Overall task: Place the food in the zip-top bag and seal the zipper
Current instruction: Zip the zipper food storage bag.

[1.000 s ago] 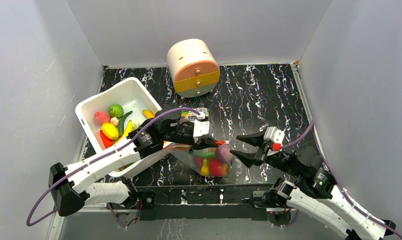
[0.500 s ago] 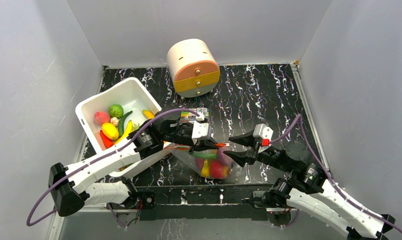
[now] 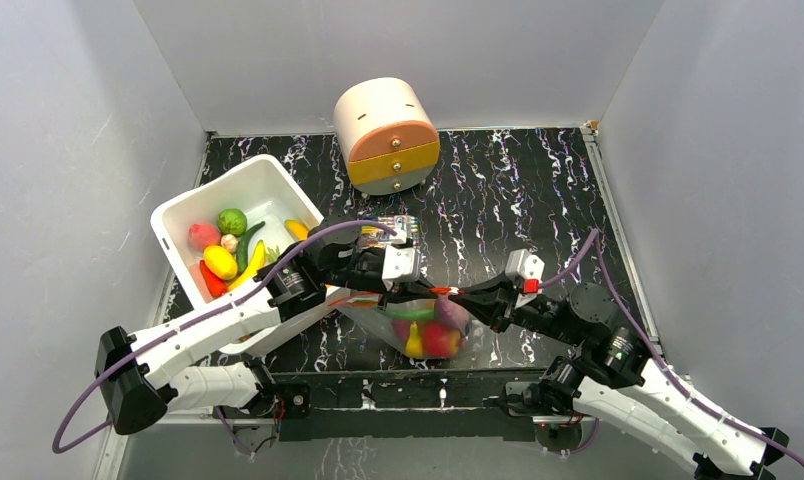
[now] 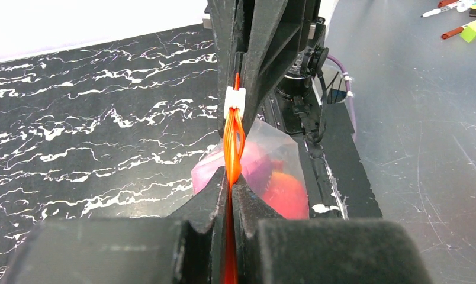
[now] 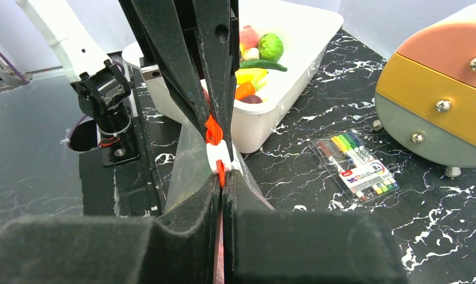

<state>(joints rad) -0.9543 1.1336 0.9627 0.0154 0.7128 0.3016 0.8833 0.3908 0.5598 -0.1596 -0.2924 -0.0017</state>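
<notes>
Right end effector (image 3: pixel 458 296) arrived — clamping one zipper (image 4: pixel 231 158).

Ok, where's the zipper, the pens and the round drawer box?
zipper (image 4: pixel 231 168): left wrist view, on its orange strip.
pens (image 5: pixel 355 163): right wrist view, middle of the pack.
round drawer box (image 3: pixel 378 108): top view, on its cream top.

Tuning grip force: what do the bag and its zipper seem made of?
Zip-top bag: thin glossy clear plastic film, apparently; it crinkles and food shows through. Zipper: red-orange strip, probably stiffer plastic, carrying a white slider.
</notes>
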